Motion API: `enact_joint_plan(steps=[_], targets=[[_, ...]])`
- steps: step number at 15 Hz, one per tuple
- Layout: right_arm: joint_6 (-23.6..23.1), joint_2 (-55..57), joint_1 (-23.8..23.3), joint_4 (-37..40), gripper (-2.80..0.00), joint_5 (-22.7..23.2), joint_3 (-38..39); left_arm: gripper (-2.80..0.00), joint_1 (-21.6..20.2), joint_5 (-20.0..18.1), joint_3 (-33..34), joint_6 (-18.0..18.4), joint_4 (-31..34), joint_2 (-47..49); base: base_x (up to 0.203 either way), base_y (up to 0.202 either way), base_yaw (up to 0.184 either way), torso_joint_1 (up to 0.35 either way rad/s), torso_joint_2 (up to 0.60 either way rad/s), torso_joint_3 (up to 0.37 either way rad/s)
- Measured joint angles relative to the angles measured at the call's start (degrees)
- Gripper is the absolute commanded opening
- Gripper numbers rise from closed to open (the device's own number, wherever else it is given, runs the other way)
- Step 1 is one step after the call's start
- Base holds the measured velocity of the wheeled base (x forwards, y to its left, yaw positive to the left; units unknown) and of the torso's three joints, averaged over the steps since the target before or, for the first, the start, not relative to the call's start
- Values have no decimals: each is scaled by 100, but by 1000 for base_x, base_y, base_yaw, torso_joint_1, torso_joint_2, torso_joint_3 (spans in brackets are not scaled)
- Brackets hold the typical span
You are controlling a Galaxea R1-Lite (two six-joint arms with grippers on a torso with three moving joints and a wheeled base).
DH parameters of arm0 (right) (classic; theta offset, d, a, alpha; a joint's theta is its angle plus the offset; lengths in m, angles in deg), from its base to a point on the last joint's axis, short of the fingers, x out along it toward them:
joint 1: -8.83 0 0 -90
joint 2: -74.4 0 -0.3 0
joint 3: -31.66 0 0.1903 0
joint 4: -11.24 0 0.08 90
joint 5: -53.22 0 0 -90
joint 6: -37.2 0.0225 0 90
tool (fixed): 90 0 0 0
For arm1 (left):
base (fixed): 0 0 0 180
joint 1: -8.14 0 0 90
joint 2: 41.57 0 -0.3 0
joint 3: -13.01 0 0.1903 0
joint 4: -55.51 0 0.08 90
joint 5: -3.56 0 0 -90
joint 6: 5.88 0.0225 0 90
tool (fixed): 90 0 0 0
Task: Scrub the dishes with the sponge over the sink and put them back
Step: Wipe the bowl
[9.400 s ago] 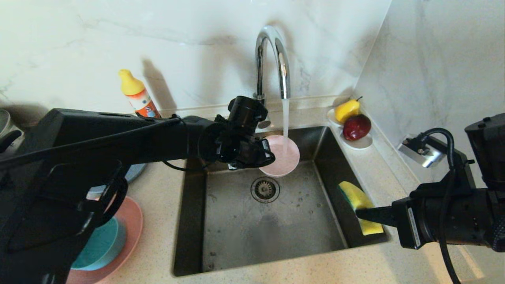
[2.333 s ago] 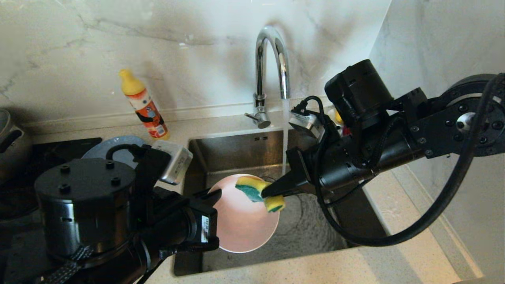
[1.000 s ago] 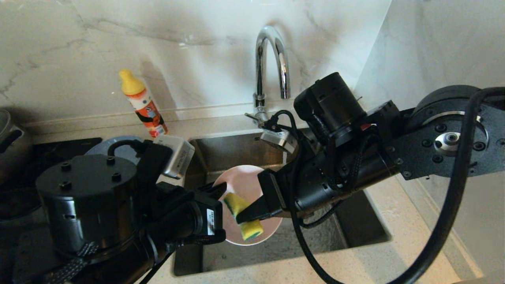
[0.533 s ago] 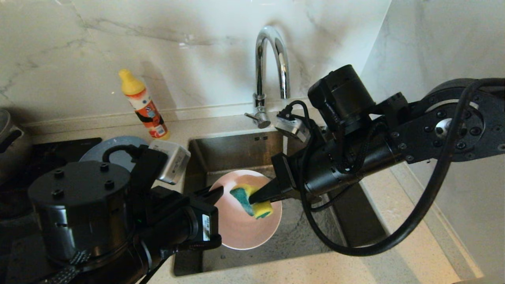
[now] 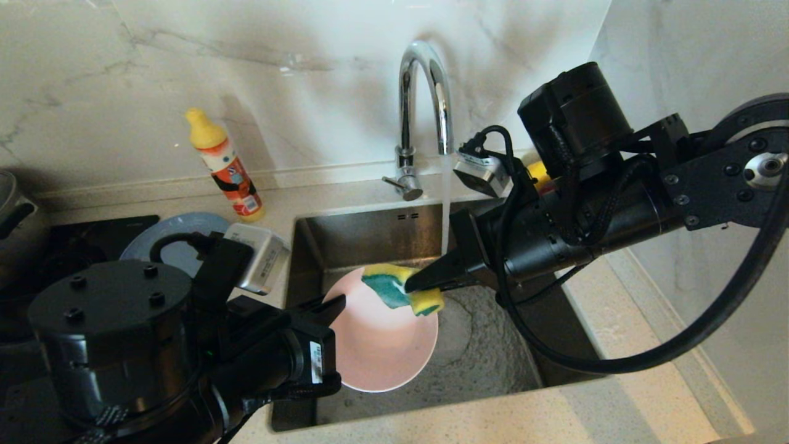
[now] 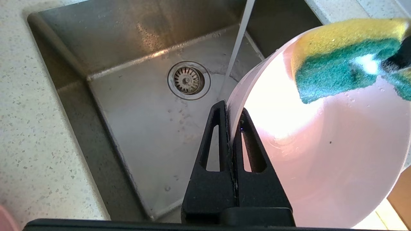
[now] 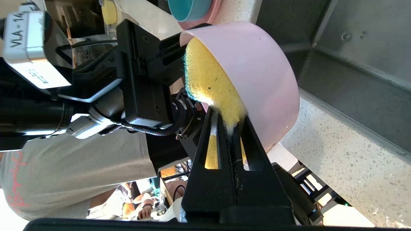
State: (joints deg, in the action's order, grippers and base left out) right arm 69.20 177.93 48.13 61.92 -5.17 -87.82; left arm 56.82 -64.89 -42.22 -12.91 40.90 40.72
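Over the sink point(image 5: 370, 234) my left gripper point(image 5: 336, 302) is shut on the rim of a pale pink bowl point(image 5: 382, 345), tilting its inside up. In the left wrist view its fingers pinch the bowl's point(image 6: 337, 154) edge. My right gripper point(image 5: 416, 285) is shut on the bent yellow sponge point(image 5: 397, 290), whose yellow face presses on the bowl's far upper rim. From the right wrist, the sponge point(image 7: 208, 80) lies inside the bowl point(image 7: 257, 70). A grey-blue plate point(image 5: 179, 228) lies on the left counter; a teal bowl point(image 7: 189, 8) sits on a pink plate point(image 7: 215, 11).
Water runs from the chrome faucet point(image 5: 425, 92) in a stream point(image 5: 445, 209) just behind the sponge and onto the sink floor by the drain point(image 6: 188, 80). An orange soap bottle point(image 5: 225, 166) stands at the back left, a steel pot point(image 5: 12, 216) at the far left.
My right gripper has drawn the sponge from the bowl's lower middle up to its far rim, swinging back to the right. The left gripper keeps the bowl in nearly the same place.
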Motion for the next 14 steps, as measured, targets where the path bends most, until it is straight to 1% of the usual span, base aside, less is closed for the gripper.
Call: enact_joint_plan(steps=[2,4,10,12,14], targets=[[-13,39,60,-22,-280,5,-5,-280,0,7,83,7,-115,-34,0,0,0,0,0,0],[-20,115,232,-42,-280,-5,0,-280,0,-14,106,4,-116,-57,0,0,0,0,0,0],[-22,360,1011,-11,-280,-47,52,-280,2,-17,113,-8,-209,-38,0,0,0,0,0,0],[-17,397,1066,8,-280,-183,80,-280,-2,-17,116,-28,-212,-60,0,0,0,0,0,0],[-15,338,1062,196,-280,-432,216,-280,-9,-11,106,-37,-220,-66,0,0,0,0,0,0]])
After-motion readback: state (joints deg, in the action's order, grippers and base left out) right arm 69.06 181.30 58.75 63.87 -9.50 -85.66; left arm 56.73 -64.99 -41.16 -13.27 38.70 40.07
